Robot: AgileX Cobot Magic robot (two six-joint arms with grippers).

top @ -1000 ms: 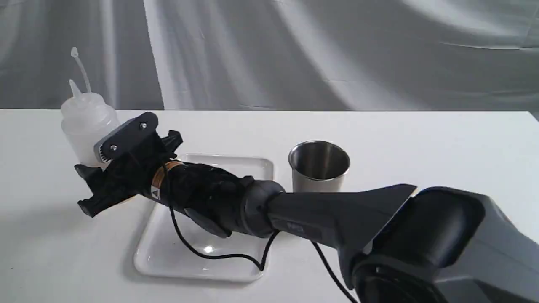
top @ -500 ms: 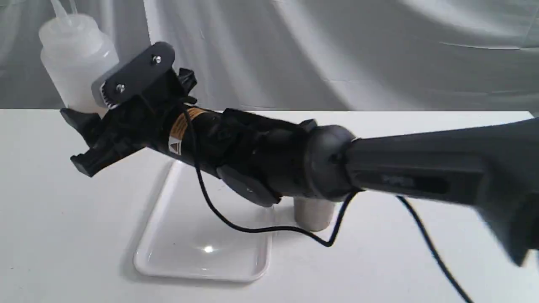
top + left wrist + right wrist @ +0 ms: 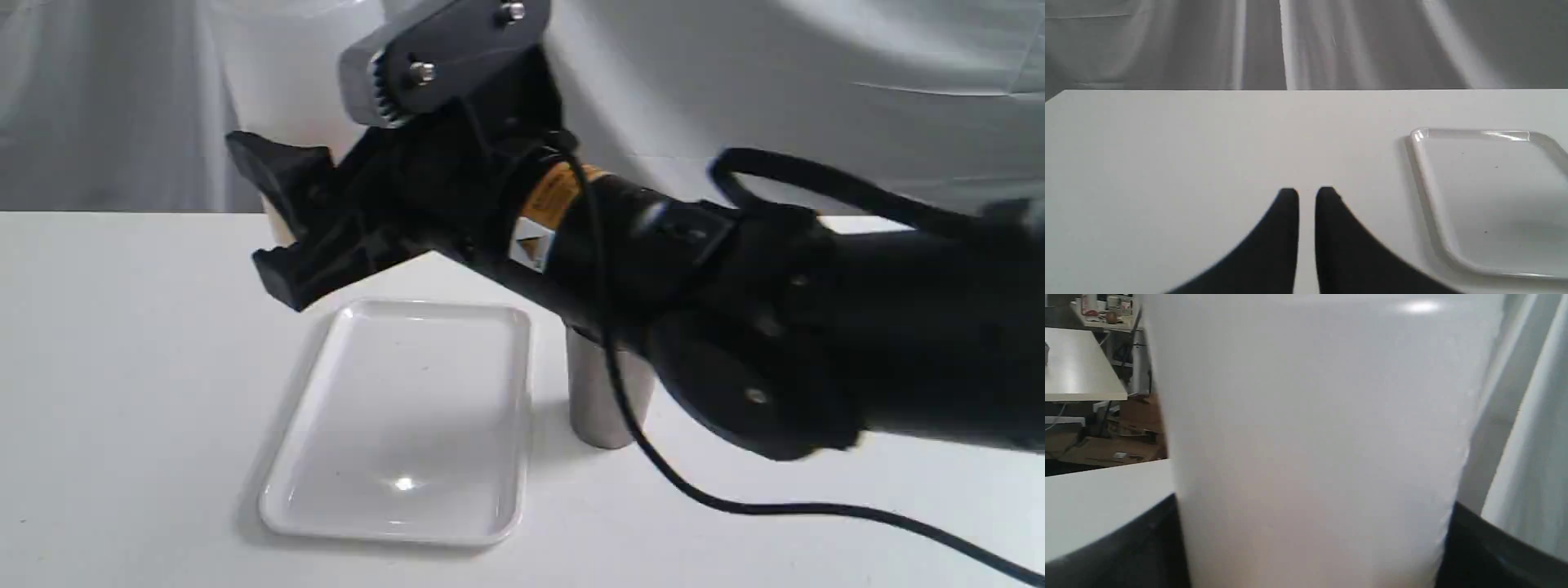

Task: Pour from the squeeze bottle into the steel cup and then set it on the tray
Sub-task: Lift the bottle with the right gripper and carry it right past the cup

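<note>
My right gripper (image 3: 276, 224) is shut on the squeeze bottle (image 3: 294, 90) and holds it upright in the air, above the far left corner of the tray (image 3: 400, 425). The bottle's top runs out of the exterior view. In the right wrist view the frosted bottle (image 3: 1310, 437) fills the picture between the black fingers (image 3: 1147, 547). The steel cup (image 3: 604, 400) stands right of the tray; the arm covers its rim and only its lower part shows. My left gripper (image 3: 1306, 196) hovers low over the table, left of the tray (image 3: 1494, 196), shut and holding nothing.
The white table (image 3: 122, 367) ends at a grey curtain (image 3: 816, 98) behind. A black cable (image 3: 735, 506) hangs from the right arm over the table near the cup. Another table (image 3: 1077, 367) and clutter lie off to the side in the right wrist view.
The right gripper has lifted the bottle off the table, up and to the right. The arm has swung in front of the cup and now covers its rim.
</note>
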